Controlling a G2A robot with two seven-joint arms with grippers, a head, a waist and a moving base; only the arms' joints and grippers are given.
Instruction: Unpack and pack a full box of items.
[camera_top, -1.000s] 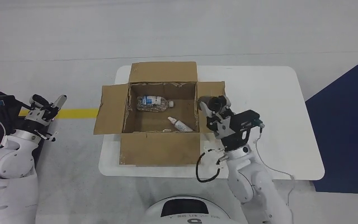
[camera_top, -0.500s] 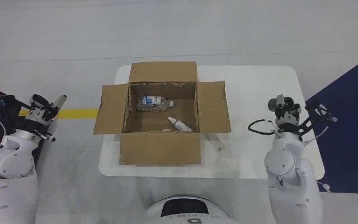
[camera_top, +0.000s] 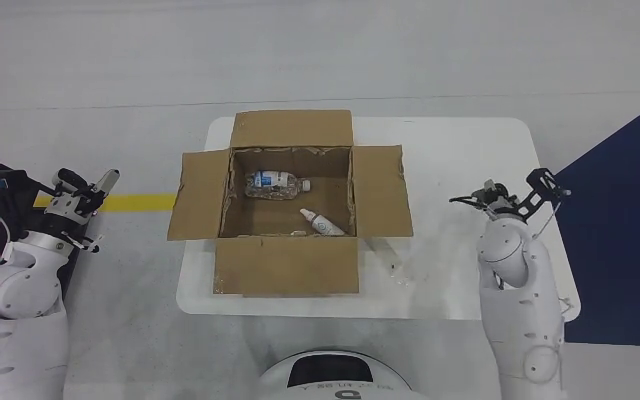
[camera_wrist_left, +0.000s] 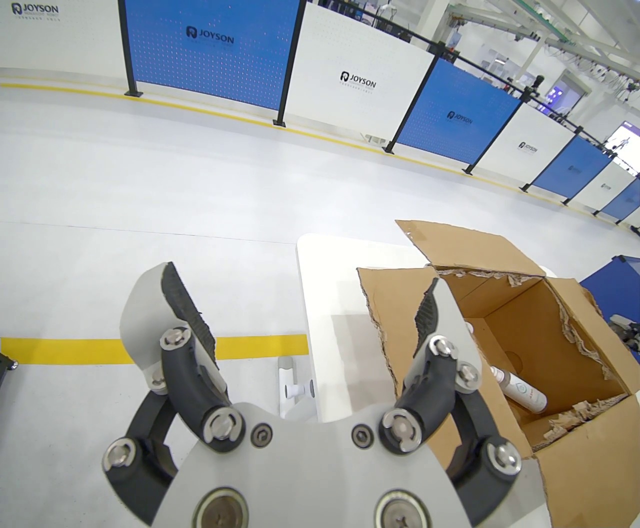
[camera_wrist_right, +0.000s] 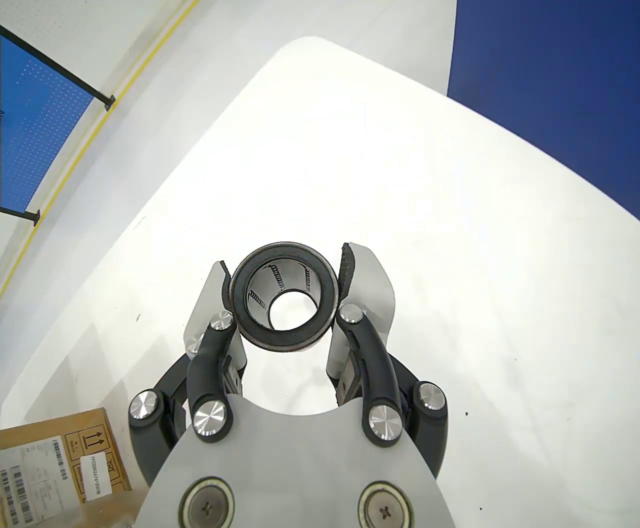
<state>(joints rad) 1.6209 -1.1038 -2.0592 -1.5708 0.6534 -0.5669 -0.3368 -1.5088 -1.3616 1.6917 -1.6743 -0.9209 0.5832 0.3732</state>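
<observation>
An open cardboard box stands on the left half of the white table. Inside it lie a clear plastic bottle and a small white bottle, the latter also in the left wrist view. My right gripper hangs over the table's right side, well away from the box. It is shut on a metal cylinder with a black rim, a hollow sleeve held between both pads. My left gripper is open and empty, off the table to the left of the box.
A clear plastic item lies on the table just right of the box's front corner. One box flap shows beside the right wrist. The table's right half is bare. Blue and white partition panels stand far across the floor.
My right arm has swung from the box's right edge out to the table's right side, carrying the metal cylinder. The left arm has stayed still.
</observation>
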